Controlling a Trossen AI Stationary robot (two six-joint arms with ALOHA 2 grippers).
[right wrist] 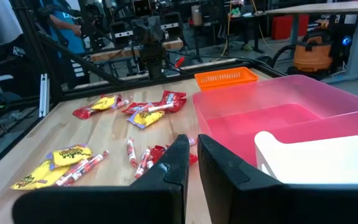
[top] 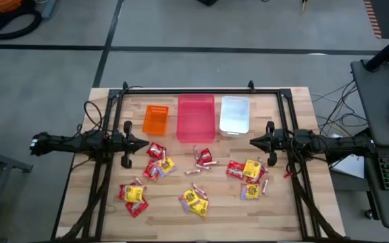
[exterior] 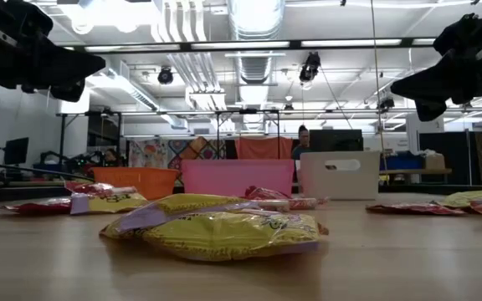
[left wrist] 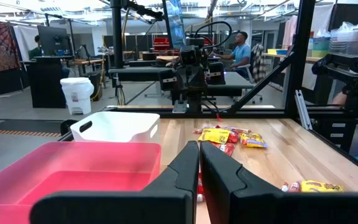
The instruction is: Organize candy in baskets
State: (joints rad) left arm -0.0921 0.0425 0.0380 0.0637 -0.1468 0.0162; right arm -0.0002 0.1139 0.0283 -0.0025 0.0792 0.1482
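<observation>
Meanwhile, both grippers' jaws closed and empty, candy [top: 194,177] loose before three baskets [top: 196,119].

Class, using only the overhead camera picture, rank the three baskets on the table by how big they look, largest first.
1. Pink basket, clearly the largest.
2. White basket, noticeably smaller.
3. Orange basket, the smallest.
All three sit side by side on the table, so nearness to the camera should not distort the ranking.
</observation>
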